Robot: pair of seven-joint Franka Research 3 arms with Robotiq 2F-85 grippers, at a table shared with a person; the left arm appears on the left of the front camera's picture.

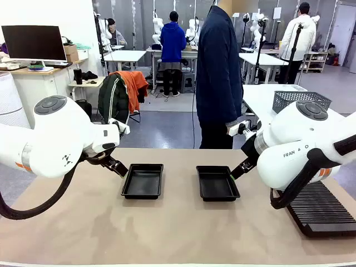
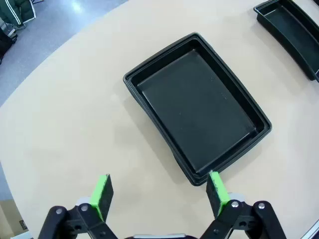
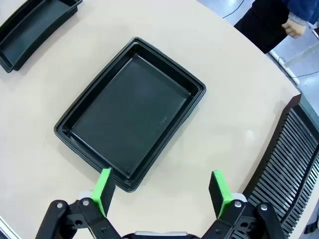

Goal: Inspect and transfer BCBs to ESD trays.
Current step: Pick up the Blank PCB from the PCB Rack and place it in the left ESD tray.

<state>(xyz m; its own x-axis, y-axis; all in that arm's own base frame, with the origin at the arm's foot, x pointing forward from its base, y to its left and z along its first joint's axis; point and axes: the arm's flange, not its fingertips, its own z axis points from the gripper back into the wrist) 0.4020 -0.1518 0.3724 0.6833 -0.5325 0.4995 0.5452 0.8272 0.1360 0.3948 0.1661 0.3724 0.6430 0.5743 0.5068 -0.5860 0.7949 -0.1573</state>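
Fingers of the left end effector stand wide open with nothing between them, low in the left wrist frame. They hover at the near corner of an ESD tray that fills the frame's centre. The right end effector is likewise open and holds nothing. It sits at the bottom of its wrist frame, above the near corner of the second ESD tray. In the front view both trays lie side by side, apart, at mid-frame on the beige worktop. A black slotted rack lies at lower right, with a wire-mesh basket above it. A person stands at upper centre.
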